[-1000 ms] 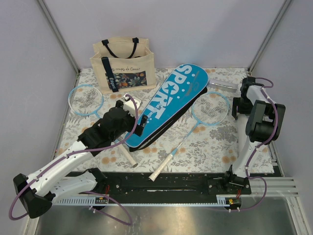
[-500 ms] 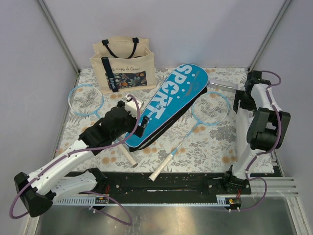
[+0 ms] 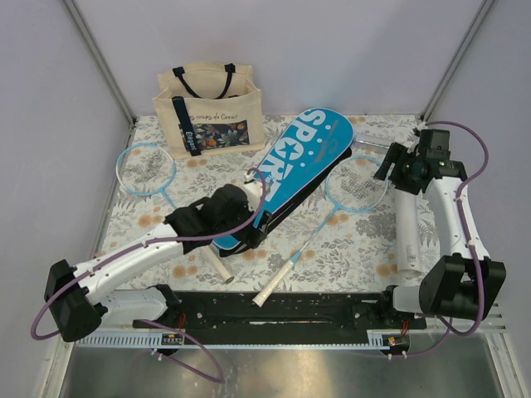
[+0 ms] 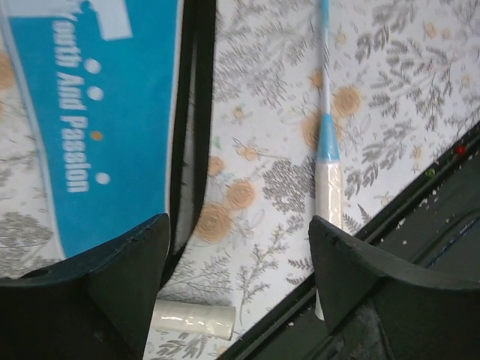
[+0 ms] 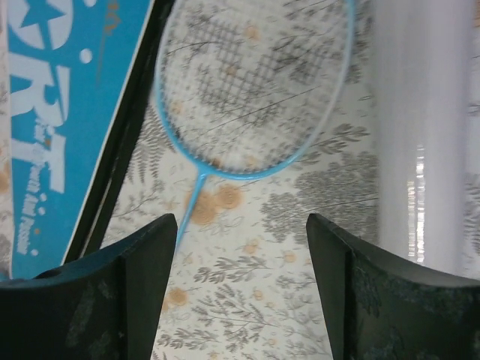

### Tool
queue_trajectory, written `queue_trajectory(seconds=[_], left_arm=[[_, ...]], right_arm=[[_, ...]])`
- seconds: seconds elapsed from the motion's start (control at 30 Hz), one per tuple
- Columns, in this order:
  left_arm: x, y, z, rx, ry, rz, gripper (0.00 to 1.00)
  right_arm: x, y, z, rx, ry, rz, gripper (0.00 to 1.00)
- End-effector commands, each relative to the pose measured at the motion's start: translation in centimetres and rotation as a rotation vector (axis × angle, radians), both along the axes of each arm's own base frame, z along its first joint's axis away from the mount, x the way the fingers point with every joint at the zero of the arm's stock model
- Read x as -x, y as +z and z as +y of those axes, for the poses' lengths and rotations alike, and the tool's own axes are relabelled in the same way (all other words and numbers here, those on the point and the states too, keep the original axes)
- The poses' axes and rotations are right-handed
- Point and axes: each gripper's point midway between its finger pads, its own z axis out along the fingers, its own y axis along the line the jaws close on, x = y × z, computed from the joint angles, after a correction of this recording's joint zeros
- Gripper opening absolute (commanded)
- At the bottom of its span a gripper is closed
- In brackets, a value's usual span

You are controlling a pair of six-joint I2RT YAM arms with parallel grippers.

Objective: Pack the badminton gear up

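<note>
The blue SPORT case (image 3: 294, 162) lies diagonally in mid-table. One racket has its head (image 3: 145, 168) at the far left, and its white handle end (image 4: 195, 321) shows by the near rail. The other racket (image 3: 357, 184) lies right of the case, shaft (image 4: 325, 90) running to its white grip. The white tube (image 3: 369, 142) lies right of that head, partly hidden by my right arm. My left gripper (image 3: 249, 230) (image 4: 240, 285) hangs open over the case's lower end (image 4: 97, 112). My right gripper (image 3: 388, 162) (image 5: 241, 292) hangs open above the second racket's head (image 5: 255, 90). Neither holds anything.
A beige tote (image 3: 209, 108) with black straps stands at the back left. The black rail (image 3: 274, 311) with both arm bases runs along the near edge. Grey walls close in the floral table (image 3: 357, 249). A blurred white band (image 5: 424, 127) fills the right side of the right wrist view.
My left arm has swung right, bringing its gripper over the case's lower end. My right arm has reached out from the right edge toward the second racket's head.
</note>
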Motion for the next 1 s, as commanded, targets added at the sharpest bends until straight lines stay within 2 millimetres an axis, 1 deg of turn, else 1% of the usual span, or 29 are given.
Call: queue_trajectory(seconds=[0.0, 0.13, 0.17, 0.2, 0.23, 0.3, 0.43, 0.57, 0.8, 0.97], left_arm=[[2.4, -2.7, -2.3, 0.001, -0.032, 0.065, 0.77], [4.3, -4.9, -3.9, 0.007, -0.067, 0.08, 0.75], [4.6, -5.3, -4.2, 0.013, -0.075, 0.08, 0.74], [5.0, -5.9, -4.5, 0.013, -0.079, 0.083, 0.73], [5.3, -6.3, -4.8, 0.019, -0.086, 0.082, 0.72], [6.3, -7.3, -5.4, 0.028, -0.103, 0.096, 0.7], [7.7, -9.0, -5.7, 0.038, -0.116, 0.12, 0.67], [8.5, -10.6, -5.3, 0.008, -0.109, 0.141, 0.64], [10.2, -12.5, -6.0, -0.047, -0.122, 0.168, 0.61], [10.9, -14.7, -6.1, -0.108, -0.118, 0.192, 0.58]], right_arm=[[0.2, 1.0, 6.2, -0.181, 0.109, -0.098, 0.79], [1.3, 1.3, 9.6, -0.304, 0.143, -0.151, 0.77], [1.5, 1.0, 10.0, -0.321, 0.142, -0.159, 0.77], [1.7, 0.8, 10.1, -0.334, 0.131, -0.169, 0.76], [2.2, 0.9, 11.3, -0.356, 0.154, -0.175, 0.76], [2.7, 0.7, 12.0, -0.393, 0.164, -0.194, 0.75], [3.4, 0.4, 12.4, -0.433, 0.153, -0.219, 0.74], [4.0, -0.2, 12.6, -0.44, 0.153, -0.221, 0.74], [5.0, -2.1, 13.1, -0.484, 0.135, -0.2, 0.73], [5.8, -3.5, 13.7, -0.509, 0.133, -0.178, 0.73]])
